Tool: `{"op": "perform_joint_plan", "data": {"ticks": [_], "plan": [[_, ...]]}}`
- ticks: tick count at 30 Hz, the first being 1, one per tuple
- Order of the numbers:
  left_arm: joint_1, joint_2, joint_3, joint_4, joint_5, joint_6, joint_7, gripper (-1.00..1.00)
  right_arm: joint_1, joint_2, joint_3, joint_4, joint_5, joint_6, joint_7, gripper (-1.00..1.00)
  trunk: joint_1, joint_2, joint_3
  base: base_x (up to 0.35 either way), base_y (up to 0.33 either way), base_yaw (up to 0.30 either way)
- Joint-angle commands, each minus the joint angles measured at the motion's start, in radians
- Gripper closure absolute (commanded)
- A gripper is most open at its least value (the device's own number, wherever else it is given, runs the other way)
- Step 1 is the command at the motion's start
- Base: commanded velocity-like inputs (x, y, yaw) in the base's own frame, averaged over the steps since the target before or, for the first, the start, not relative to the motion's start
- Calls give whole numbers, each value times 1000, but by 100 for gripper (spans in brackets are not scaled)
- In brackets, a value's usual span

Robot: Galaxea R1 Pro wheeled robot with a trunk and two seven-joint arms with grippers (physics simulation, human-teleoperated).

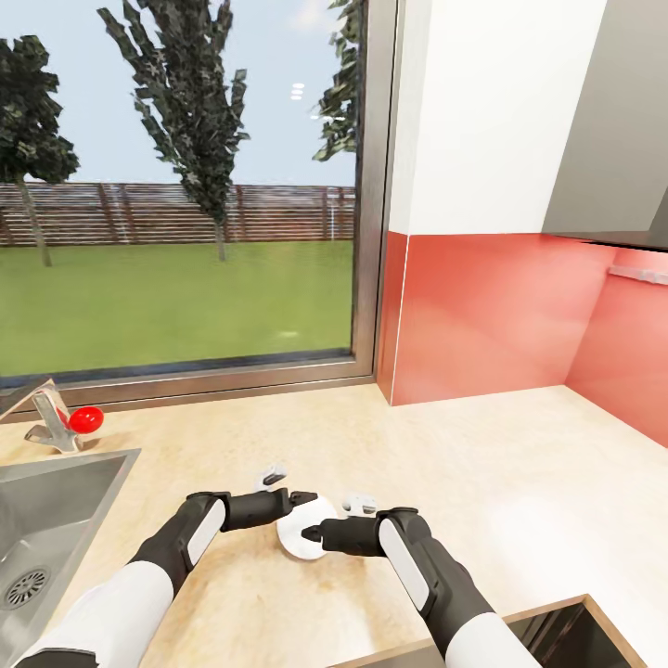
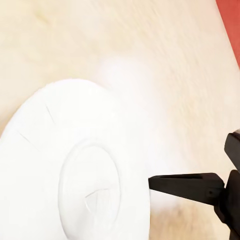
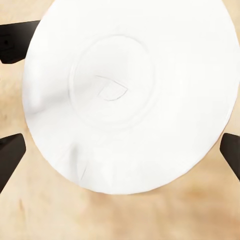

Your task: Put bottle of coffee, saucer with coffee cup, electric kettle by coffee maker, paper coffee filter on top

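The white saucer (image 1: pixel 299 541) is tilted up off the light wood countertop (image 1: pixel 482 464), close to its front edge, and is large in the left wrist view (image 2: pixel 75 170) and the right wrist view (image 3: pixel 130 95). My right gripper (image 1: pixel 320 533) hangs over it, open, with its dark fingers (image 3: pixel 10 155) on either side of the rim. My left gripper (image 1: pixel 301 501) sits at the saucer's far-left rim, where one of its fingers (image 3: pixel 15 42) meets the edge. Whether that gripper is open or shut is hidden. A black finger (image 2: pixel 187 187) points at the saucer.
A steel sink (image 1: pixel 46 520) with a tap (image 1: pixel 46 417) and a red object (image 1: pixel 85 419) lies at the left. Behind the counter are a large window (image 1: pixel 186 186) and a red backsplash (image 1: pixel 501 315). A dark opening (image 1: pixel 575 635) shows at the bottom right.
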State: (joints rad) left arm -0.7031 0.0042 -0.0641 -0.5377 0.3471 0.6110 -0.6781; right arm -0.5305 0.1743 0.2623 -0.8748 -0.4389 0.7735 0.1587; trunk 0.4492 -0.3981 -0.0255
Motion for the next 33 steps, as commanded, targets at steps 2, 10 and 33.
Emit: {"op": "perform_joint_plan", "data": {"ticks": [2, 10, 33], "plan": [[-1, 0, -2, -1, 6, 7, 0, -100, 0, 0, 0, 4, 6, 7, 1, -100, 1, -2, -3, 0, 0, 0], [-1, 3, -1, -1, 6, 7, 0, -100, 0, 0, 0, 4, 6, 8, 1, -100, 1, -2, -3, 0, 0, 0], [-1, 3, -2, -1, 6, 9, 0, 100, 0, 0, 0, 4, 6, 7, 1, -100, 1, -2, -3, 0, 0, 0]]}}
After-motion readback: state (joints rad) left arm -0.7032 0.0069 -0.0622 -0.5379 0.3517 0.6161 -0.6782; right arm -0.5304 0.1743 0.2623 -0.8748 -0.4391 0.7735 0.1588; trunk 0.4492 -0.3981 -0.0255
